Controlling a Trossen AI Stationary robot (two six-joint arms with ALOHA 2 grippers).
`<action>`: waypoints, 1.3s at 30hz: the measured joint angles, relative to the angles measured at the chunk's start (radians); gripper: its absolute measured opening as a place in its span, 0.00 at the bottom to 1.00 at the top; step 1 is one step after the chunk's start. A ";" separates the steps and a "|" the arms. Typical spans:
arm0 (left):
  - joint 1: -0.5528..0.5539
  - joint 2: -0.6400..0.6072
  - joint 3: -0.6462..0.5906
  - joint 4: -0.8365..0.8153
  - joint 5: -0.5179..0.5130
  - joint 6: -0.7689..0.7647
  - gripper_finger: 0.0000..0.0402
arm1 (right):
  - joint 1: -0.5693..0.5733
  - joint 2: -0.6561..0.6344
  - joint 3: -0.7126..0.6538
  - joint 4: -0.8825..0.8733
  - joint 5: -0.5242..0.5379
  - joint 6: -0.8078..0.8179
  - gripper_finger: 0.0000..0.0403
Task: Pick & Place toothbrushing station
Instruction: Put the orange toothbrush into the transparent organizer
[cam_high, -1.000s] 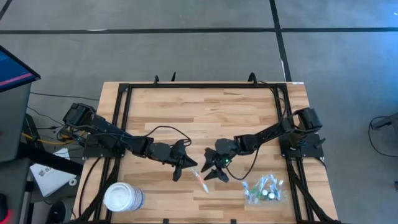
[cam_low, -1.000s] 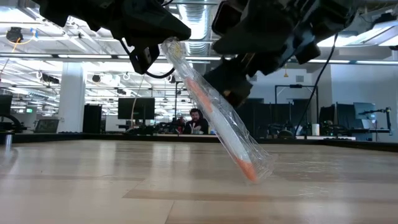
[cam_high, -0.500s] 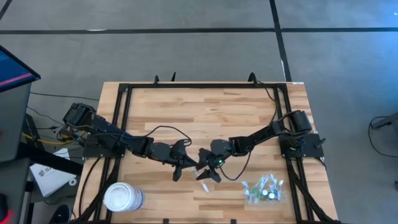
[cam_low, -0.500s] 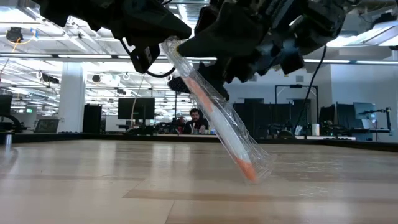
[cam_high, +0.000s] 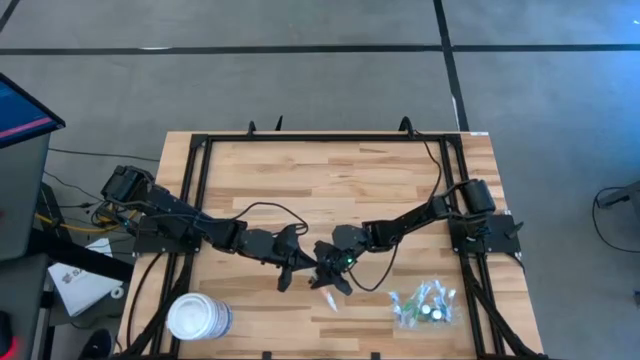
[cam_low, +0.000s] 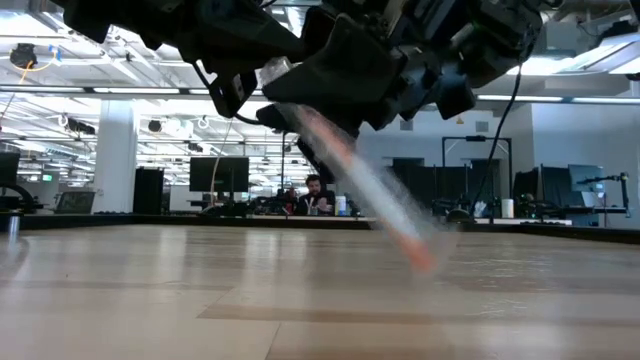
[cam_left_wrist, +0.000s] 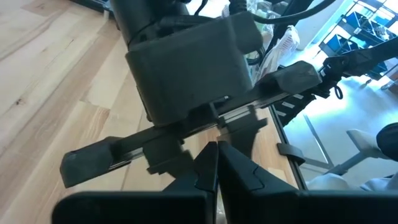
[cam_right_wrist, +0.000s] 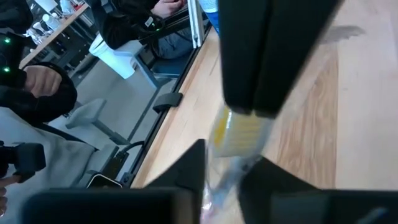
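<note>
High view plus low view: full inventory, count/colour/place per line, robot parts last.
Clear plastic sleeve with an orange-and-white toothbrush inside: 1, see-through with orange, slanting from the grippers down to the table centre-front; blurred in the low view.
White round tub: 1, white, table's front-left corner.
Pile of small clear-wrapped items: 1 pile, clear with green and dark bits, front right.
Light wooden table: 1, black frame around it.
Person: 1, far behind the table.
Left gripper: shut on the sleeve's upper end.
Right gripper: straddling the sleeve, grip unclear.
</note>
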 joint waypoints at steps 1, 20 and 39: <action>0.000 0.000 0.000 0.000 0.000 0.000 0.00 | 0.000 0.000 0.000 -0.004 0.000 0.000 0.13; 0.000 -0.001 0.000 0.009 -0.058 0.036 0.00 | 0.001 -0.002 0.000 -0.012 -0.047 -0.001 0.02; 0.000 -0.006 0.000 0.020 -0.069 0.040 0.00 | 0.053 -0.067 -0.005 -0.054 -0.057 -0.096 0.01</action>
